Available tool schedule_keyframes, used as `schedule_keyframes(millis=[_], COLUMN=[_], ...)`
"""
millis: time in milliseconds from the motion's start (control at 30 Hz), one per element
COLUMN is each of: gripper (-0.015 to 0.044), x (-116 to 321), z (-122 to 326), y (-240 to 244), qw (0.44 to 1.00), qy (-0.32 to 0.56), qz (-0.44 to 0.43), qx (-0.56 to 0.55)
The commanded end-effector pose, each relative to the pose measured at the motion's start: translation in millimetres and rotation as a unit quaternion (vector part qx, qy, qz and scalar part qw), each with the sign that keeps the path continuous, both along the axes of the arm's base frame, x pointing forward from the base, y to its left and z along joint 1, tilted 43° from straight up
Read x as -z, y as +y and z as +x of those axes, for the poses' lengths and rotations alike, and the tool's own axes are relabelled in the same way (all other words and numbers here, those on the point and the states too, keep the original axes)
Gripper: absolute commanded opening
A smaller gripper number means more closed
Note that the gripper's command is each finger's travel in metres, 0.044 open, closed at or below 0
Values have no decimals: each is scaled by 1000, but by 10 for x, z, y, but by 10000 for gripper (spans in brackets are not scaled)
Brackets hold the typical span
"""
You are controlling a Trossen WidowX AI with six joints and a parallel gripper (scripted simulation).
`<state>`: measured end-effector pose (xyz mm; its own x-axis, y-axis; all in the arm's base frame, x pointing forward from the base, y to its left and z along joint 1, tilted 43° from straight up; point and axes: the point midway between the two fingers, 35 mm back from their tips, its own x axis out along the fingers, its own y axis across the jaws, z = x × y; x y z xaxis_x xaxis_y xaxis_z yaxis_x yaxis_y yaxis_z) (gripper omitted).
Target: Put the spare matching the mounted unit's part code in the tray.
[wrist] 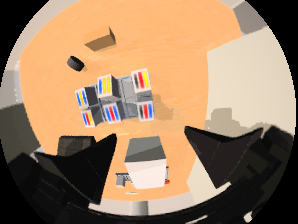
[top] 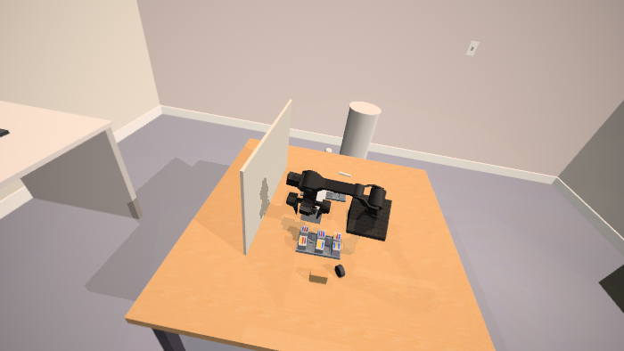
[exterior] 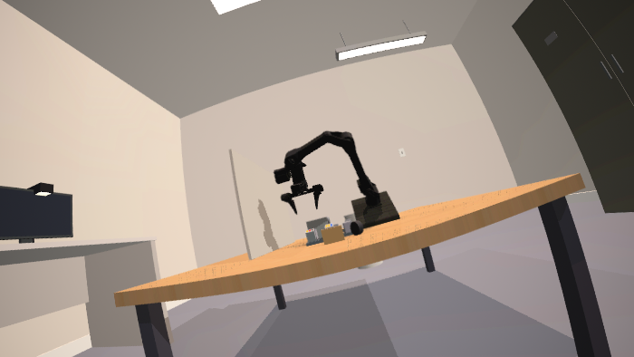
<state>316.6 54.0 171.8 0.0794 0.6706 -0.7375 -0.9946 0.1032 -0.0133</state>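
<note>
My gripper (top: 307, 214) (exterior: 307, 211) (wrist: 150, 133) is open and empty, pointing down above the table. The mounted unit (top: 310, 216) (exterior: 318, 223) (wrist: 145, 172) is a grey box with a white top, below the gripper and low between its fingers in the wrist view. No code shows on its visible faces. A grey rack (top: 312, 254) (wrist: 128, 89) bears several spares with striped labels. One spare (wrist: 145, 111) shows black, red and blue; another (wrist: 141, 80) black, red and yellow; another (wrist: 112, 113) blue, red and blue. The tray cannot be made out; the arm and unit hide that area.
A tall pale panel (top: 267, 178) (exterior: 242, 208) (wrist: 250, 95) stands left of the arm in the top and exterior views. A brown block (top: 318, 277) (exterior: 332, 235) (wrist: 100, 41) and black disc (top: 340, 271) (exterior: 357, 227) (wrist: 75, 63) lie beyond the rack. Another grey rack (top: 335, 199) is partly hidden.
</note>
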Motion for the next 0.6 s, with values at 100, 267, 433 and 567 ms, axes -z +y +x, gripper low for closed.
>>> schedule_keyframes(millis=[100, 267, 433, 567], gripper=[387, 300, 300, 300], x=[34, 258, 258, 246], z=[-26, 0, 0, 0], y=[70, 309, 309, 325], qw=[1000, 1000, 1000, 1000], qy=[-12, -12, -12, -12], qz=[0, 2, 2, 2], qx=[-12, -12, -12, -12])
